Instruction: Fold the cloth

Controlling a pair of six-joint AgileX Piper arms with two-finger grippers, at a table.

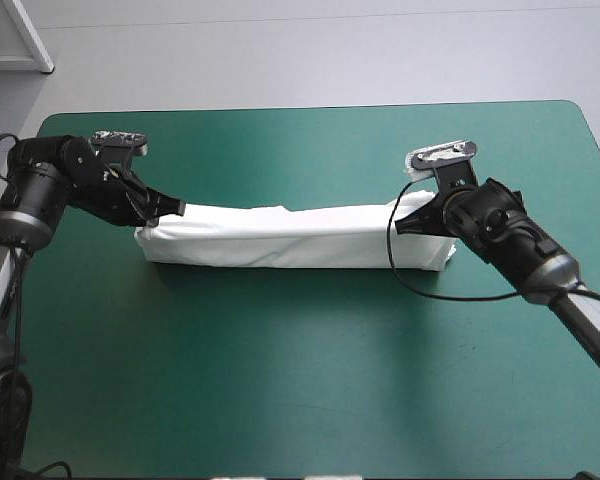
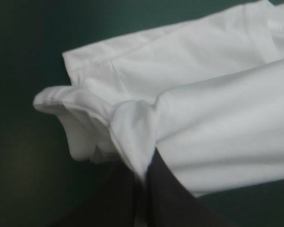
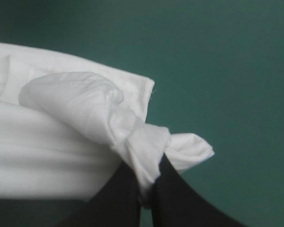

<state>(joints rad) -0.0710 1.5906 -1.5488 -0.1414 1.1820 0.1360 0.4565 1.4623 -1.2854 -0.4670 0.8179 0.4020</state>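
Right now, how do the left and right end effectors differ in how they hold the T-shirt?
The left end effector pinches the folded T-shirt at its left end's far corner; the right end effector pinches the right end, reaching in over the bundle. Both are shut on it.

The T-shirt [image 1: 295,238] lies across the table [image 1: 300,380] — left gripper [image 1: 178,209] at one end, right gripper [image 1: 400,225] opposite.
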